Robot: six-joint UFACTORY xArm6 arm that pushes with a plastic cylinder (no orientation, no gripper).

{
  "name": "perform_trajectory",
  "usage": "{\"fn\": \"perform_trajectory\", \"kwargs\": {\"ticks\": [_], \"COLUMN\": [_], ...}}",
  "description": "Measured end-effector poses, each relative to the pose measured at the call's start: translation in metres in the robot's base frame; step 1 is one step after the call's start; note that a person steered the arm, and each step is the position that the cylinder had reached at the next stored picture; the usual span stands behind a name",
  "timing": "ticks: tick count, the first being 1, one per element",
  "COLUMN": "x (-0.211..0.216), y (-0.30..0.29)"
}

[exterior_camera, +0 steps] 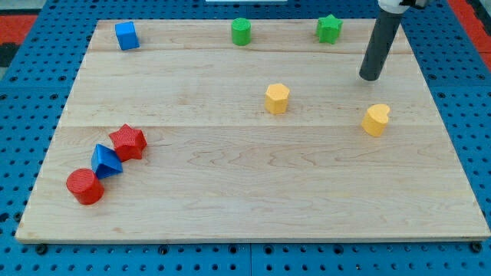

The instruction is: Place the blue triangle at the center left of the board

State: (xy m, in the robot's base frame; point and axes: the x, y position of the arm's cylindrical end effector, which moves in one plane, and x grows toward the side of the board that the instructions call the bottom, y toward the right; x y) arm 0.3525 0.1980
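The blue triangle (106,160) lies near the board's lower left, wedged between a red star (127,142) up to its right and a red cylinder (84,186) down to its left. It touches or nearly touches both. My tip (370,77) is at the view's upper right, far from the blue triangle. It stands above a yellow heart (376,119) and below and to the right of a green star (329,28), touching neither.
A blue cube (126,35) sits at the top left. A green cylinder (242,31) sits at the top middle. A yellow hexagon (277,98) lies right of centre. The wooden board (230,207) rests on a blue pegboard.
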Motion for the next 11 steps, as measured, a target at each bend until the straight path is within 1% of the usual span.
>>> {"fn": "perform_trajectory", "kwargs": {"ticks": [1, 2, 3, 4, 5, 6, 7, 8, 9, 10, 11], "x": [0.026, 0.073, 0.155, 0.194, 0.191, 0.180, 0.151, 0.157, 0.138, 0.088, 0.079], "y": [-0.040, -0.070, -0.143, -0.272, -0.343, -0.380, -0.422, -0.435, -0.434, -0.439, -0.443]}}
